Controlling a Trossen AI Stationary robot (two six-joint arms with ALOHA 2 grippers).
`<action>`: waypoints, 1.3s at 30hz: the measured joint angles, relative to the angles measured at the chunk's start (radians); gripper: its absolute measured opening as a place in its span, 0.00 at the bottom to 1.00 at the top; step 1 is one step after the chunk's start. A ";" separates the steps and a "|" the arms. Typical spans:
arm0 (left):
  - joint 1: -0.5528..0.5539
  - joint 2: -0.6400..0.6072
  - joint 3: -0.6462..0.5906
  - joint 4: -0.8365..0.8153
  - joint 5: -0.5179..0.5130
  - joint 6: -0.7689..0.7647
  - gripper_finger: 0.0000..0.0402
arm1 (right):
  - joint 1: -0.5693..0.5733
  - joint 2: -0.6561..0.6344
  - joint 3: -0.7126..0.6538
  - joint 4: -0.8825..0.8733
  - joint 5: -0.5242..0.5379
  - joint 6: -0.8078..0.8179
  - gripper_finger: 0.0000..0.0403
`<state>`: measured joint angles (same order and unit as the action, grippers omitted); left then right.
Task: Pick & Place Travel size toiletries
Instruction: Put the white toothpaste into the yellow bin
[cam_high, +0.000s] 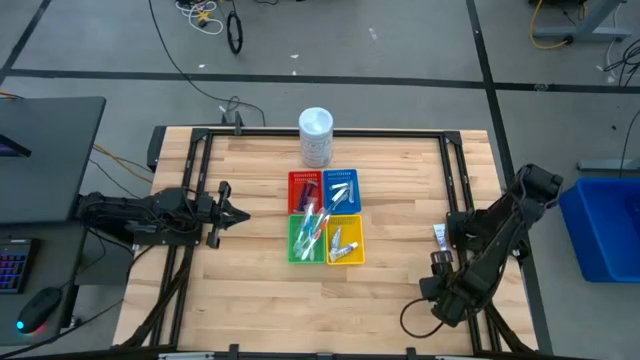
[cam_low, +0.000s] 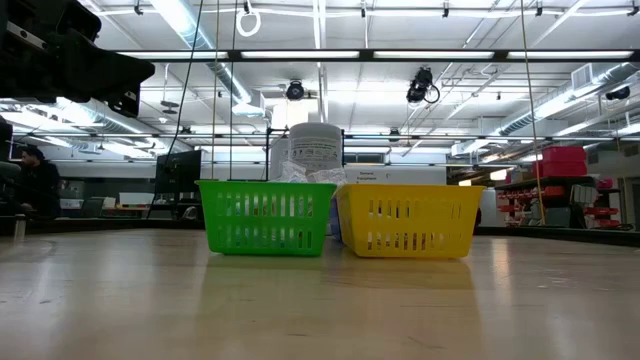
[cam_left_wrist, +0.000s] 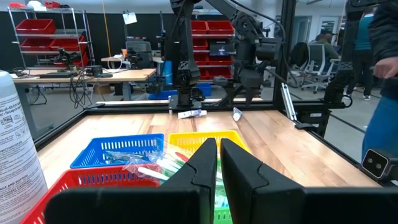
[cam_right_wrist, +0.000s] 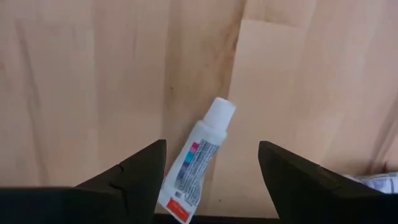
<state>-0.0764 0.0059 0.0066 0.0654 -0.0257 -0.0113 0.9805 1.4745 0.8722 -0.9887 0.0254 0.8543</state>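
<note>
**Right tool poised over a small tube**

The right tool (cam_right_wrist: 211, 180), fingers spread wide, points down at a small white squeeze tube (cam_right_wrist: 199, 158) lying flat on the table (cam_right_wrist: 81, 74). The tube's long axis runs between the fingers, slightly slanted. The left tool (cam_high: 228, 212), pressed together, waits well apart.
</note>
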 joint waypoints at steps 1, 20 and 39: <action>0.000 0.000 0.000 0.000 0.000 0.000 0.07 | 0.003 0.004 0.000 -0.003 0.004 0.005 0.65; 0.000 0.000 0.000 0.000 0.000 0.000 0.07 | 0.036 0.000 -0.047 -0.009 -0.028 0.059 0.69; 0.000 0.000 0.000 0.000 0.000 0.000 0.07 | 0.042 0.052 -0.098 0.013 -0.080 0.125 0.70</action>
<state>-0.0762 0.0063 0.0064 0.0653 -0.0260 -0.0113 1.0229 1.5266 0.7738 -0.9754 -0.0550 0.9794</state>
